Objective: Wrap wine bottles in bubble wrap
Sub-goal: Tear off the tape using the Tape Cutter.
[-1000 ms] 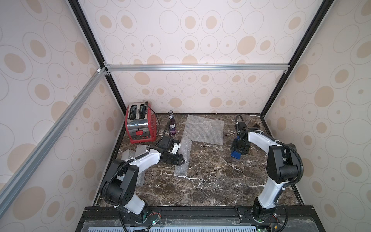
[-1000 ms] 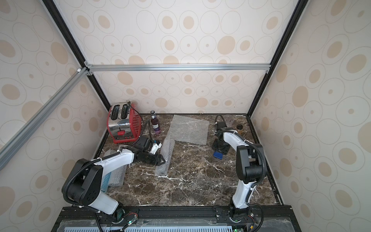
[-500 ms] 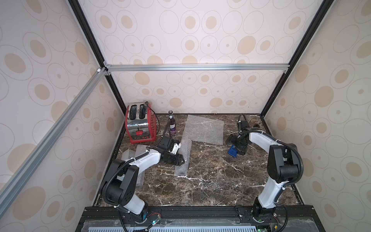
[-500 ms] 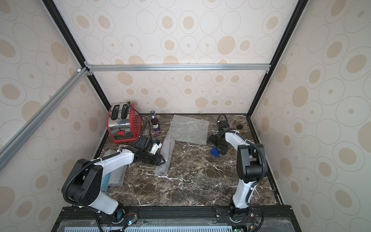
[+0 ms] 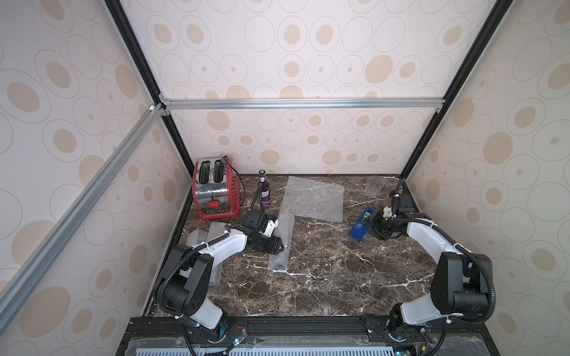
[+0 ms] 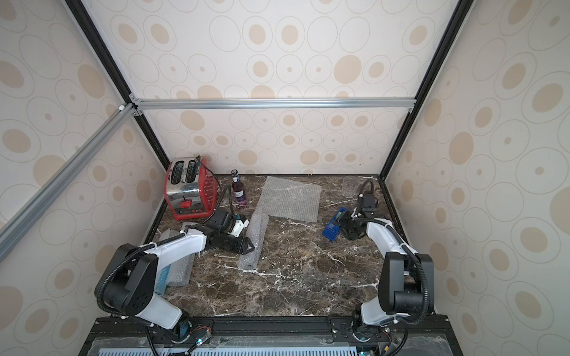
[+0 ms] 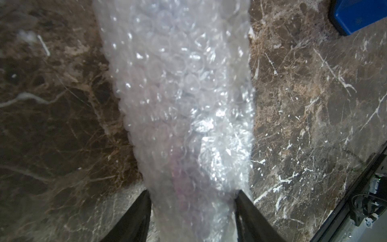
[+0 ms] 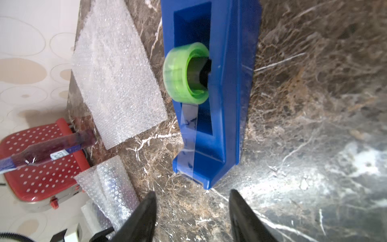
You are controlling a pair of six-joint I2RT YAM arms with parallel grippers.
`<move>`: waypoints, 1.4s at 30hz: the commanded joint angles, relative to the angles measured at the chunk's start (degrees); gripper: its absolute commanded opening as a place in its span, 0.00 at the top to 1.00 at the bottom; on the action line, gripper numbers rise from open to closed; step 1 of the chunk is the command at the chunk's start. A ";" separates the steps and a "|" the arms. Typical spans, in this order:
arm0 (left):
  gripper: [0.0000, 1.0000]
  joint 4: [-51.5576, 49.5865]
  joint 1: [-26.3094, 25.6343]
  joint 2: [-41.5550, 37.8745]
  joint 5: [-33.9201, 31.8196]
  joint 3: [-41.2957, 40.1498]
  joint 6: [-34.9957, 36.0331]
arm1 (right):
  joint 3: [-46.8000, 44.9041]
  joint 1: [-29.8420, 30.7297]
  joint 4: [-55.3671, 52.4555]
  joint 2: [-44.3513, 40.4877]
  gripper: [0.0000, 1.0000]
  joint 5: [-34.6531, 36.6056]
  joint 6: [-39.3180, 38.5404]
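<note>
Bench (image 5: 324, 277), brown marble; positions taken from the blue tape dispenser (image 5: 361, 226).

1. Nearer than the dispenser and to its left, well apart: bubble-wrap roll (image 7: 182, 94), long axis running near to far. The wrapped bottle (image 7: 180, 174) shows dimly purple inside. The left gripper (image 7: 192, 192) clasps the roll across its width, one finger on each flank.
2. At the dispenser's cutter end: right gripper (image 8: 192, 191), fingers spread, empty. The tape strip (image 8: 188, 134) lies straight ahead and the dispenser's long axis points away. Judged the nearer arm for tape.
3. Beyond the dispenser, leftward: flat bubble-wrap sheet (image 5: 314, 197), then upright purple bottle (image 5: 264, 192).
</note>
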 commanded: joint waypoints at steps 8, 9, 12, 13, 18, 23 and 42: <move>0.39 -2.12 -0.37 -0.09 -3.79 -1.03 1.56 | -8.47 -2.23 26.39 3.20 0.61 -12.25 7.28; 0.39 -2.60 -0.39 -0.14 -4.04 -0.67 1.57 | -8.64 -2.35 26.57 3.57 0.62 -12.28 7.30; 0.39 -2.09 -0.40 -0.02 -3.80 -0.81 1.42 | -8.84 -2.44 27.48 4.45 0.63 -12.18 6.91; 0.39 -1.86 -0.38 0.08 -3.76 -1.00 1.36 | -8.84 -2.50 27.40 4.74 0.63 -11.97 6.69; 0.40 -2.36 -0.37 0.25 -3.90 -0.65 1.51 | -9.72 -3.11 27.85 5.23 0.65 -11.88 6.86; 0.40 -2.54 -0.48 0.64 -4.05 -0.56 1.69 | -9.97 -3.83 25.65 4.73 0.64 -11.54 5.11; 0.40 -2.64 -0.56 0.67 -4.23 -0.65 1.82 | -12.88 -4.35 36.11 9.76 0.86 -15.52 9.15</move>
